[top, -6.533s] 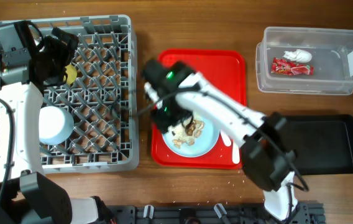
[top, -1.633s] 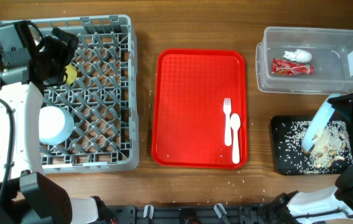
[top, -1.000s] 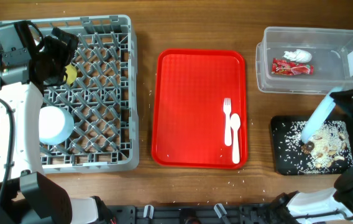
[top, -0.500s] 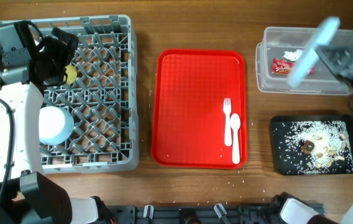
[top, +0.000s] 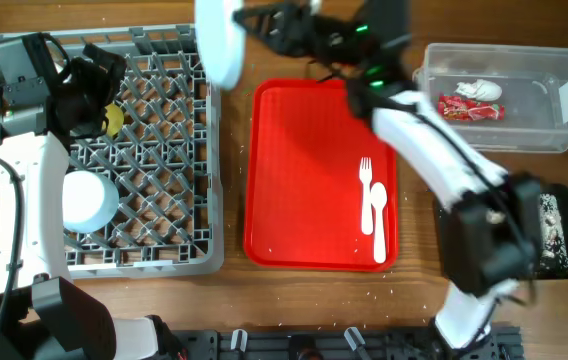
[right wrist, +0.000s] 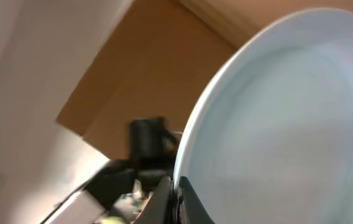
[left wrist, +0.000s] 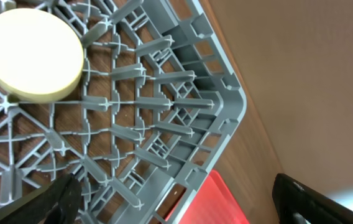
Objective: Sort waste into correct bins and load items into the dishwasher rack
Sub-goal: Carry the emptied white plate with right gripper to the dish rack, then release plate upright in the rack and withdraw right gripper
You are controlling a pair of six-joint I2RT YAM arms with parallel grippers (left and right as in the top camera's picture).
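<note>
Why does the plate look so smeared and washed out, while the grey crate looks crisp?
Overhead: the pale blue plate is blown out to white with soft edges, likely motion blur; right wrist: it fills the frame, too close to focus; left wrist: the rack and yellow cup are sharp.

The pale blue plate (top: 219, 40) is held on edge above the right rim of the grey rack (top: 214, 150); white fork (top: 366, 180) and spoon (top: 376, 215) are laid on the red tray (top: 304, 170).
</note>
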